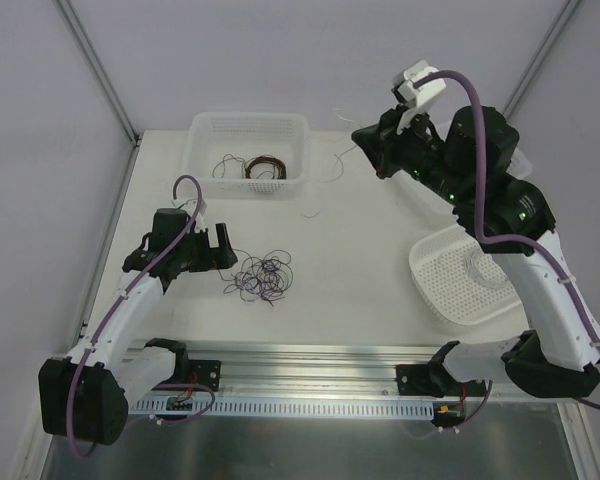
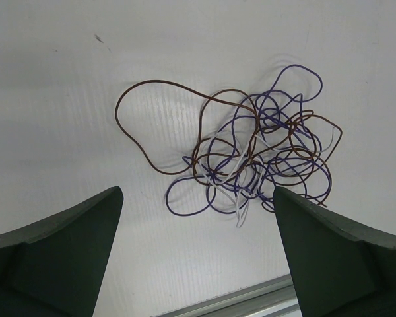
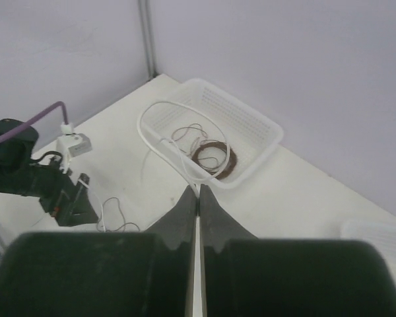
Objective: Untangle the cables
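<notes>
The cables (image 1: 262, 276) lie as a loose clump of thin brown, purple and white wires on the table; in the left wrist view the cables (image 2: 257, 152) spread just beyond my fingers. My left gripper (image 1: 221, 249) (image 2: 197, 195) stands wide open right beside the clump, to its left in the top view, with nothing between its fingers. My right gripper (image 1: 364, 138) (image 3: 198, 187) is raised near the far right, shut on a thin white cable (image 3: 162, 155) that loops out from its fingertips toward the basket.
A white rectangular basket (image 1: 195, 130) (image 3: 251, 119) at the back holds a red-brown wire coil (image 1: 266, 167) (image 3: 211, 158) and a few loose wires. A rectangular white perforated basket (image 1: 460, 285) sits at the right. A metal rail (image 1: 310, 360) runs along the near edge.
</notes>
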`<state>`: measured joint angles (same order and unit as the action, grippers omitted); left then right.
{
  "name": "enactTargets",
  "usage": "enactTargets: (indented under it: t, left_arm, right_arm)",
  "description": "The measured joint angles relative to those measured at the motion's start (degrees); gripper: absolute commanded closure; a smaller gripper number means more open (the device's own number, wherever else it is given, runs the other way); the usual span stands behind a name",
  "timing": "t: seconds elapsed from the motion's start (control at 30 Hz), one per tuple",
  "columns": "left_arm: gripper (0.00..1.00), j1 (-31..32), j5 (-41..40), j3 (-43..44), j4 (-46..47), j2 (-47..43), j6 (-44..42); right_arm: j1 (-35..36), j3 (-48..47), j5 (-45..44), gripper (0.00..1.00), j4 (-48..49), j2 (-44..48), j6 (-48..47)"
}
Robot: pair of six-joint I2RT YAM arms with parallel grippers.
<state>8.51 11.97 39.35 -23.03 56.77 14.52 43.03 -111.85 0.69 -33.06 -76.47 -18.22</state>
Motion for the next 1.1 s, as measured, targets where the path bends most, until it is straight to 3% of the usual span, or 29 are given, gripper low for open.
enactTargets:
  t: [0.23, 0.4, 0.73, 1.03, 1.07, 1.1]
  left_arm:
    - [0.01, 0.0, 0.0, 0.0, 0.0, 0.0, 0.0]
    - [0.01, 0.0, 0.0, 0.0, 0.0, -0.1, 0.0]
    - [0.01, 0.0, 1.0, 0.0, 0.0, -0.2, 0.0]
    - [0.01, 0.0, 1.0, 0.0, 0.0, -0.2, 0.0]
    - [0.01, 0.0, 1.0, 0.0, 0.0, -0.2, 0.0]
    - [0.01, 0.0, 1.0, 0.0, 0.0, -0.2, 0.0]
  right_arm:
    - [-6.1, 12.0, -11.0, 0.99, -1.0, 8.3, 0.3]
    - [-19.4, 25.3, -13.3, 0.99, -3.8, 13.1, 4.7]
    - [-52.5, 43.9, -7.4, 0.99, -6.4, 25.4, 17.2]
    - [-63.1, 54.3, -4.4, 0.99, -5.2, 24.5, 25.4]
    - [-63.4, 55.1, -4.6, 0.95, -5.2, 23.8, 26.0]
    - [-63.7, 55.8, -4.9, 0.83, -5.2, 23.1, 26.6]
